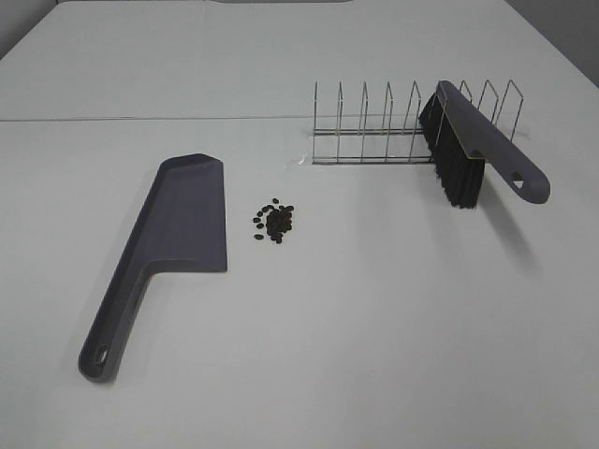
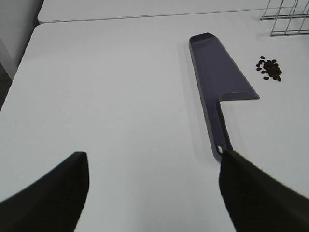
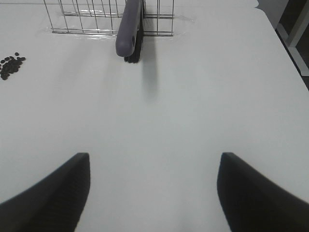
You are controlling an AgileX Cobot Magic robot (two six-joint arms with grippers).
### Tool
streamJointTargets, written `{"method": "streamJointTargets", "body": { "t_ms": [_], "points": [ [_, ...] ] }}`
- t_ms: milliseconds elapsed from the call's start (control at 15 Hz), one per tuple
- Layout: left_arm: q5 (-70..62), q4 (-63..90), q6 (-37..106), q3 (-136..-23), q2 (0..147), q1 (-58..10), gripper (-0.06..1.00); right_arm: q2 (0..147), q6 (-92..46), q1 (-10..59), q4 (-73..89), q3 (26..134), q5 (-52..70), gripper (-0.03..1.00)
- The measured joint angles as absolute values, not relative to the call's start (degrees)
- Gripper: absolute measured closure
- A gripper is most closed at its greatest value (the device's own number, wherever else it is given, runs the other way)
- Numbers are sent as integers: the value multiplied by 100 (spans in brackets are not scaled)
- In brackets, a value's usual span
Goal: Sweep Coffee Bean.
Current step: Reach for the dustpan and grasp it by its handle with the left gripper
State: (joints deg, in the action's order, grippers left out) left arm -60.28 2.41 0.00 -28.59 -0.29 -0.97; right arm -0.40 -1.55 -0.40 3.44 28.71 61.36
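A small cluster of dark coffee beans [image 1: 273,221] [image 2: 270,68] [image 3: 10,65] lies on the white table. Just left of it lies a purple-grey dustpan [image 1: 168,248] [image 2: 217,77], flat, handle toward the front. A purple-grey brush [image 1: 468,145] [image 3: 129,31] with black bristles stands propped in the wire rack [image 1: 393,126] at the back right, handle pointing out. My left gripper [image 2: 152,166] hovers open short of the dustpan handle's end. My right gripper [image 3: 152,166] is open too, well back from the brush handle. Neither gripper shows in the exterior view.
The wire rack [image 3: 96,19] [image 2: 287,19] has several upright dividers. A seam between two tabletops [image 1: 150,119] runs across the back. The table's left edge [image 2: 19,72] and right edge [image 3: 285,53] show in the wrist views.
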Motion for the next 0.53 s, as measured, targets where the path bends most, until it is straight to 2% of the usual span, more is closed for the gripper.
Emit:
{"method": "streamJointTargets", "body": {
  "t_ms": [533],
  "points": [
    [-6028,241,0,-2859,-29,-97,23,-40,-155,-40,344,2871,6136,27]
  ]
}}
